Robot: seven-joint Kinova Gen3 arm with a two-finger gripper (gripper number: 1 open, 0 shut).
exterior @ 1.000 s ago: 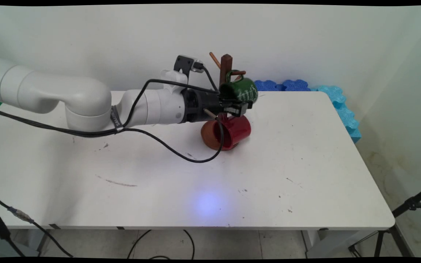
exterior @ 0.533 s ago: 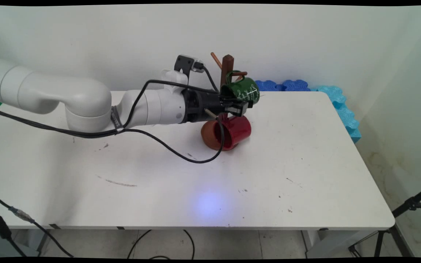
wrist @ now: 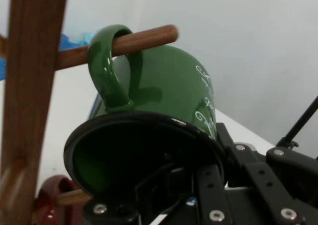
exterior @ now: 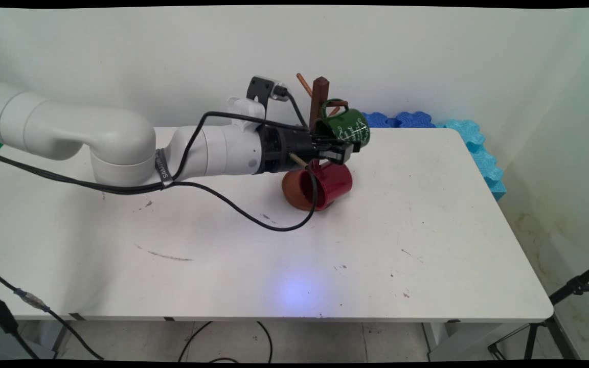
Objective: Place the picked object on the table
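Note:
A dark green mug (exterior: 348, 128) with white lettering lies tilted, and my gripper (exterior: 343, 148) is shut on its rim. In the hand view one finger sits inside the green mug (wrist: 169, 81) and the other outside, with the gripper (wrist: 208, 160) low in the picture. The mug's handle (wrist: 112, 71) is threaded over a wooden peg (wrist: 146, 38) of the brown mug tree (exterior: 319, 97), whose post (wrist: 30, 86) stands at the left. A red mug (exterior: 333, 181) hangs just under the gripper on a lower peg (wrist: 72, 197), mouth facing left.
Blue foam pieces (exterior: 412, 118) line the table's far right corner and right edge (exterior: 481, 153). A black cable (exterior: 274, 225) loops down from the arm to the tabletop. A tripod (exterior: 570, 291) stands beyond the table's right front corner.
My gripper has carried the green mug a little to the right, its handle still around the peg. The top of the mug tree has shifted slightly right with it.

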